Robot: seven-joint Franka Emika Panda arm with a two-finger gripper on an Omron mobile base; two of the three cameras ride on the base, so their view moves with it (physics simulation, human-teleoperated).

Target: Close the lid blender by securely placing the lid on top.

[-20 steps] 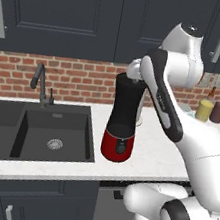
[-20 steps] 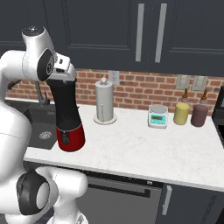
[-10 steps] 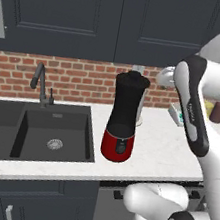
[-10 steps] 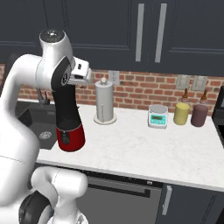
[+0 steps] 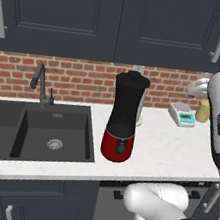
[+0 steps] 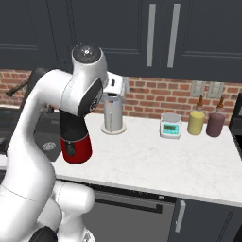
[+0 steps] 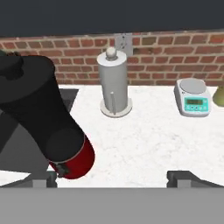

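Since the lid [image 5: 133, 75] already sits on top of the blender [image 5: 124, 117], its knob standing above the dark jar, the closing step looks done as far as placement goes; whether it is pressed fully home I cannot tell from here. The blender stands upright on the white counter [image 5: 166, 147], just beside the sink [image 5: 52, 133], with the grey paper towel holder [image 7: 114, 83] behind it near the brick wall. That leaves open counter to the blender's right for the arm.

In the hand view the gripper [image 7: 118, 177] looks down past the blender's red base [image 7: 81, 159], and its two dark fingertips [image 7: 181, 177] stand wide apart at the bottom edge with nothing between them, touching nothing. Farther off along the wall sit a kitchen scale [image 7: 194, 98] and a yellow jar [image 6: 195, 122], well apart from the blender.
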